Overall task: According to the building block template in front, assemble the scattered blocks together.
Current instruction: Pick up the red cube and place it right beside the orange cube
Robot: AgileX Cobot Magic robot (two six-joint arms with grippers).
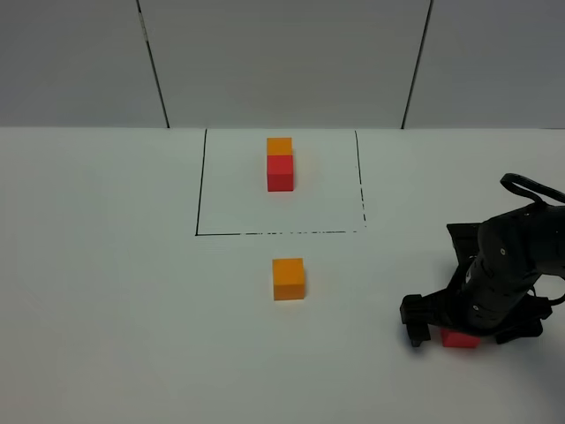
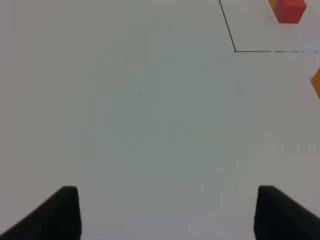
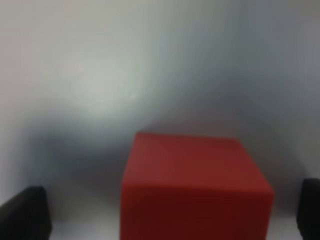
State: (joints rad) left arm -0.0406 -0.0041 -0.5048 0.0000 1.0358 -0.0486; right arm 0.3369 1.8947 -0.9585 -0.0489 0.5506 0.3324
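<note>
Looking down from the high camera, you see the right gripper (image 1: 461, 333) lowered to the white bench (image 1: 115, 291) on the right side, its jaws spread wide on either side of the loose red cube (image 1: 459, 340). In its wrist view the cube sits between the two black fingers (image 3: 22, 215) with bare bench showing on both sides, so nothing is gripped. The loose orange cube (image 1: 288, 278) rests well apart from it, near the middle, just outside the near edge of the black drawn square (image 1: 199, 185). Inside that square stands the building block template (image 1: 281, 163), orange half behind, red half in front, touching. Your left gripper (image 2: 170, 215) hangs over bare bench with its fingers parted, holding nothing.
</note>
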